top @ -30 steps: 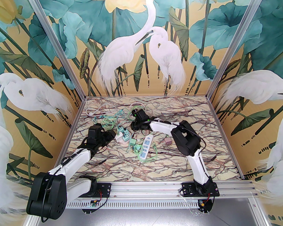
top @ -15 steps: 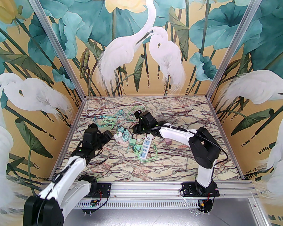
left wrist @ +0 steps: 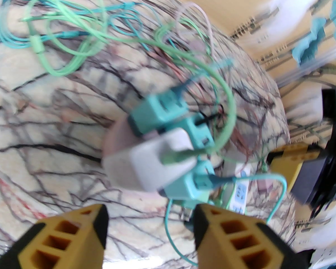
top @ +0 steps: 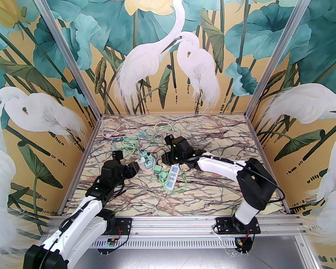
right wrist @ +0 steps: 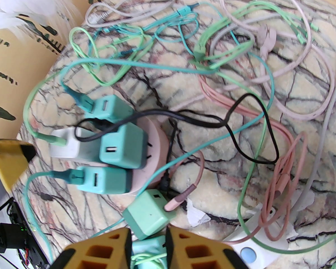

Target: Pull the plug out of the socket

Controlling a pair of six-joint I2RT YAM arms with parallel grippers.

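White plastic, cube-shaped and fed by a light green cable, your plug (right wrist: 64,147) is pushed into the round, pale pink socket hub (right wrist: 156,153), which lies left of centre on the veined marble-patterned table (top: 212,195). From the right wrist, the plug's long axis runs level from the hub out to the left, its cable end pointing away from the hub; 3 teal cube adapters (right wrist: 123,147) crowd the same face and point the same way.

Your left gripper (left wrist: 149,214) stands open with nothing between its yellow fingers, and the plug's cable end faces it just ahead; your right gripper (right wrist: 148,231) hangs over a loose teal cube (right wrist: 147,214) just beside the hub, its jaws a narrow gap apart; a teal block with green cable shows in that gap, and you cannot tell whether it is pinched.

The plug's prongs are buried in the hub; the hub's face is mostly covered by adapters, and a thin black cable (right wrist: 240,127) loops across it. The left wrist picture is smeared, so the hub reads there only as a pink blur behind the plug. A tangle of green, teal and pink cables (right wrist: 240,38) lies beyond the hub; the white power strip (top: 173,176) sits near it, cut off at the bottom edge of the right wrist picture.
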